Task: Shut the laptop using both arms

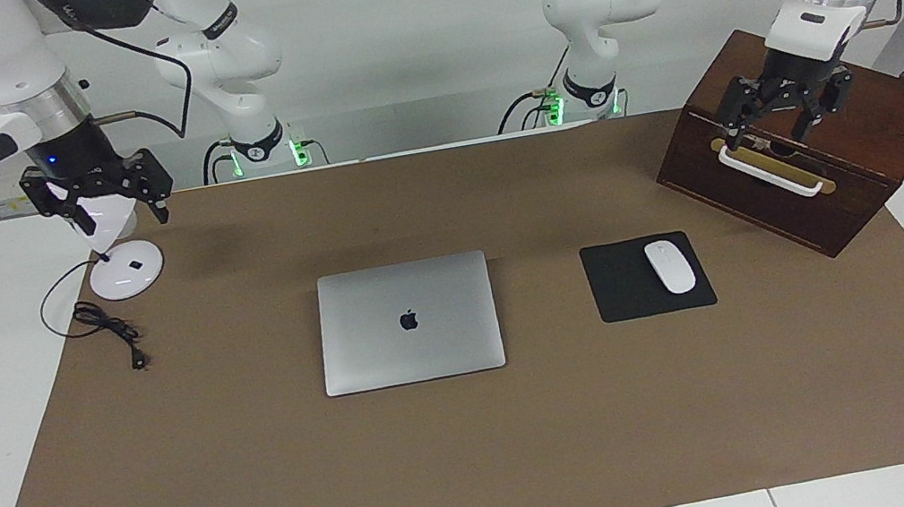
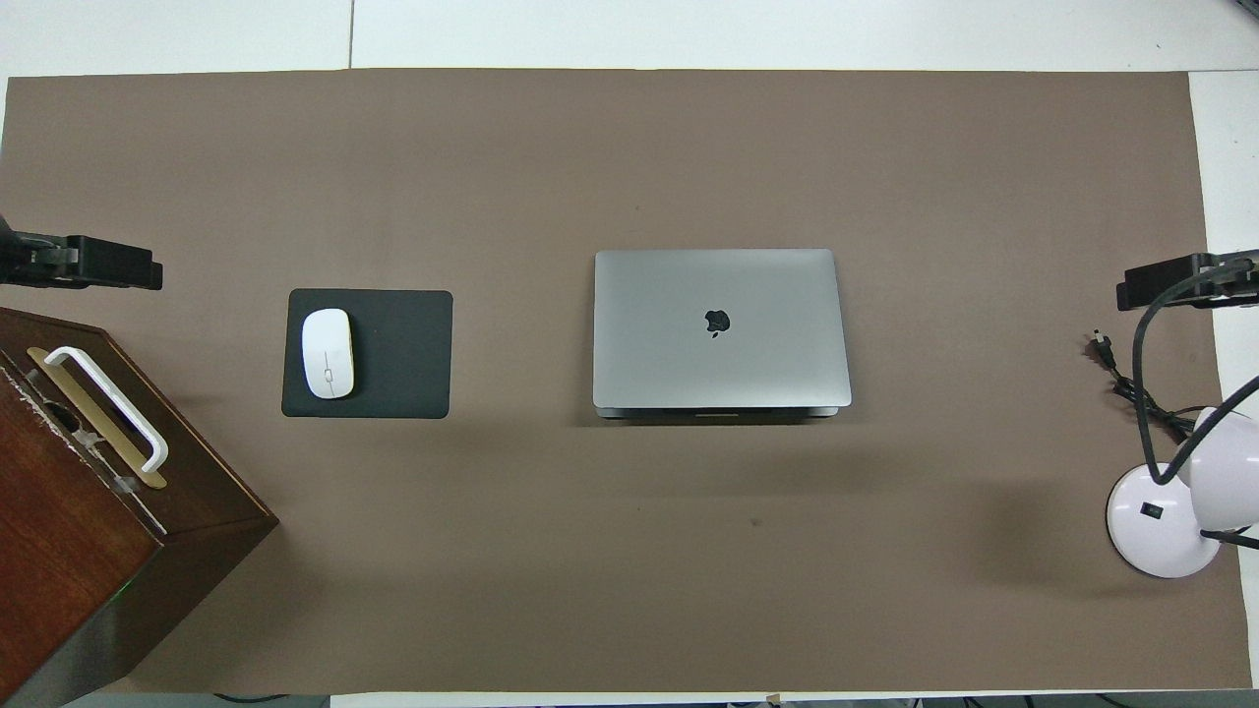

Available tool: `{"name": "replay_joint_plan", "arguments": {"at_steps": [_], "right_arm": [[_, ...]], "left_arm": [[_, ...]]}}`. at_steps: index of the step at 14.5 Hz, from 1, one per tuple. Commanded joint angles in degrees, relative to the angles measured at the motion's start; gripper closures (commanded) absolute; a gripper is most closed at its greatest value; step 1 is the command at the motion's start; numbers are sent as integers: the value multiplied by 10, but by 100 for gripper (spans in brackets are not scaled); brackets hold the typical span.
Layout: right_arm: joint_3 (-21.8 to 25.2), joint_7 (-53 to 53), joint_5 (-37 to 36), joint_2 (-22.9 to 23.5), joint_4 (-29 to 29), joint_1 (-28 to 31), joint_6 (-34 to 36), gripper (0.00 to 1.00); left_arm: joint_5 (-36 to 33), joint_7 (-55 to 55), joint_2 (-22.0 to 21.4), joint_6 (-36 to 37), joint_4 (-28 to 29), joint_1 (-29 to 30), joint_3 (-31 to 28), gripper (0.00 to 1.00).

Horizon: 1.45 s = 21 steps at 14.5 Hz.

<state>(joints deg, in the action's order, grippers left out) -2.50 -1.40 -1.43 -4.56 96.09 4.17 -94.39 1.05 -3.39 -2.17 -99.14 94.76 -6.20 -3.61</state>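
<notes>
- Facing view: the laptop (image 1: 408,322) lies at frame centre, lid slightly raised, silver with a dark logo. Little seems left; both arms should close the lid. The right gripper (image 1: 100,193), upper left, and the left gripper (image 1: 787,107), upper right, hang spread, holding nothing.
- Overhead view: the laptop (image 2: 721,331) sits mid-frame, lid slightly off its base.

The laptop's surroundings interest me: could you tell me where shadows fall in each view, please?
Overhead view: a soft dark band lies on the brown mat along the edge of the laptop nearer the robots. Facing view: the lid is evenly lit without glare, with only faint shading on the mat by it.
</notes>
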Motion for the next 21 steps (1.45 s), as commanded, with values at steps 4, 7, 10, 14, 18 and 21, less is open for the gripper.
{"name": "replay_joint_plan", "arguments": {"at_steps": [4,7,10,14,18,21], "right_arm": [[-6,10,5,-31,45,5,3,1],[-6,10,5,-30,45,5,2,1],[-6,10,5,-30,44,5,1,1],[-6,10,5,-30,44,4,2,1],[-6,11,5,-30,45,4,3,1],[-6,11,5,-31,45,4,3,1]], "left_arm": [[-10,5,1,6,-12,54,54,0],[-10,5,1,6,-11,48,49,0],[-10,5,2,6,-12,30,30,0],[-10,4,1,6,-11,30,30,0],[-10,2,-3,6,-5,33,30,0],[-10,2,-3,9,-5,36,29,0]]}}
